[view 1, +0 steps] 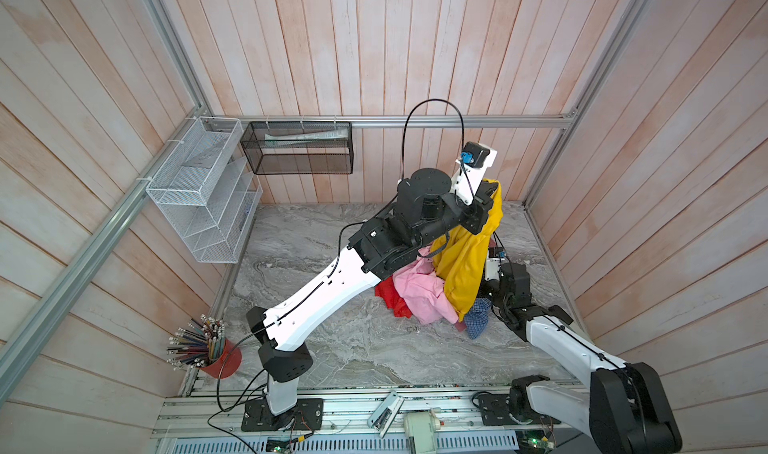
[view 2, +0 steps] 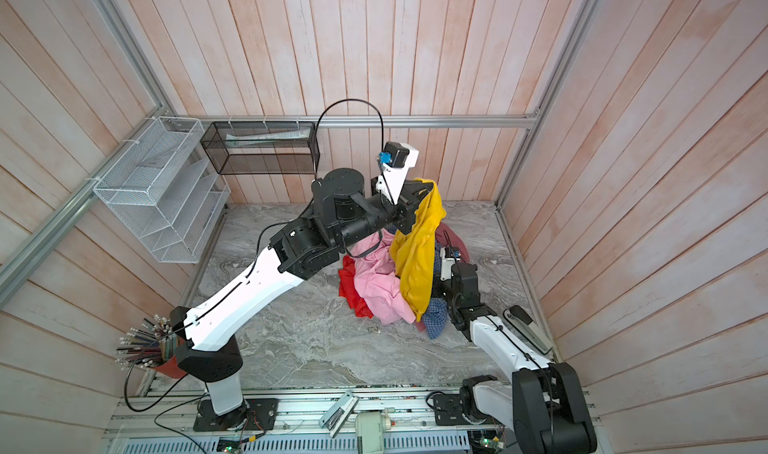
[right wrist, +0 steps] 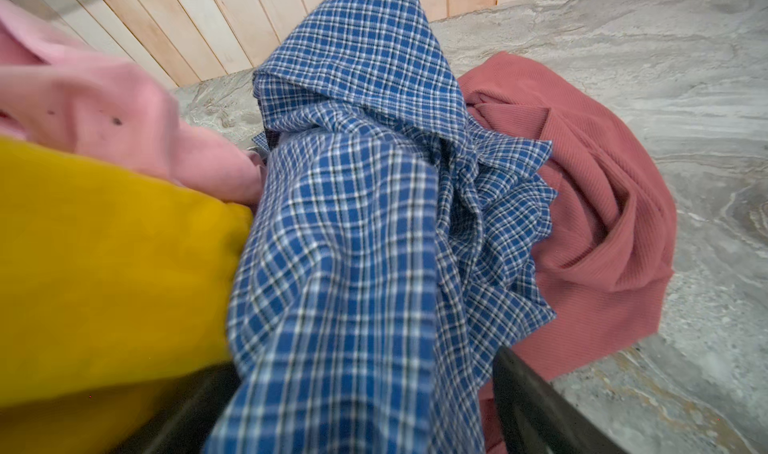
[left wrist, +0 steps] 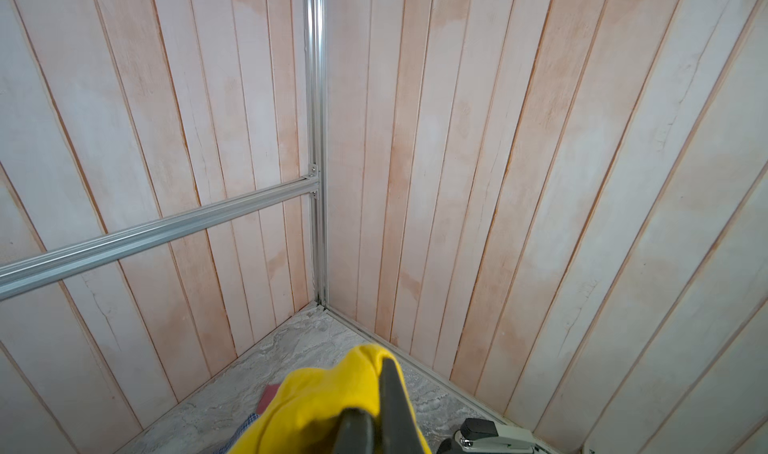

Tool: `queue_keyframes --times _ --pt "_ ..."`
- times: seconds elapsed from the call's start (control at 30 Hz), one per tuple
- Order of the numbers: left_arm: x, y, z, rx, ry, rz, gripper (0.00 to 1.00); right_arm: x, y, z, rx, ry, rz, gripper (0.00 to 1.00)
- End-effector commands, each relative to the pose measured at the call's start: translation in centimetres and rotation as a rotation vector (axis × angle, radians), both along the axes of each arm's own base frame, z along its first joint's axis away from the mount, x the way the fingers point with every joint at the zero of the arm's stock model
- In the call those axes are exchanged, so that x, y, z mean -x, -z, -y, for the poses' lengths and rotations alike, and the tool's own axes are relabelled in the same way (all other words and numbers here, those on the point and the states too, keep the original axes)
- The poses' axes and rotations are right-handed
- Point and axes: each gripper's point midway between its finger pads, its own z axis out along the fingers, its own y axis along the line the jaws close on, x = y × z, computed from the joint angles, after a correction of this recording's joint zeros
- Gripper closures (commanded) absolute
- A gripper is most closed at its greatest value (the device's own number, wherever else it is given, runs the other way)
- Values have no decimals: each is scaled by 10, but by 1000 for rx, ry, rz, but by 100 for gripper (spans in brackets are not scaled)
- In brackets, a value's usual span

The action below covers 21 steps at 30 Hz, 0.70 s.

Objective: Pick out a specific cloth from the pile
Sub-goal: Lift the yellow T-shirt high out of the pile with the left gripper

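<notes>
- Up high, right of centre in both top views, our left gripper (view 1: 488, 192) is pressed together on a top fold of the cloth (view 1: 465, 265). The mustard shirt hangs from it in one long drape.
- Down at the hem, the yellow meets the pile (view 1: 399, 306), lying against the pink shirt (view 2: 374, 281) and the checked shirt (right wrist: 365, 182).
- Low on the pile's right side, our right gripper (right wrist: 357, 385) stands spread, with checked fabric bunched between its fingers and nothing pinched that we can see.
- We judge this to be mid-extraction: the cloth is raised, not yet free.
- Next, we reckon, the right pins the neighbours down while the left carries the shirt up and clear, towards the bare table (view 1: 332, 348).
</notes>
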Motion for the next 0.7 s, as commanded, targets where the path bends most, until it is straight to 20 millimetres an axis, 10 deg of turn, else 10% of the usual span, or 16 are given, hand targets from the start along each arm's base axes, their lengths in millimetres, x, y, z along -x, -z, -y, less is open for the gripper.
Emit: queue_keyframes --times 0.0,0.67 --pt "6 -30 -3 48 19 73 100 -5 6 7 6 43 -5 6" --pt "29 -120 -31 284 59 280 100 -10 -20 21 7 131 34 2"
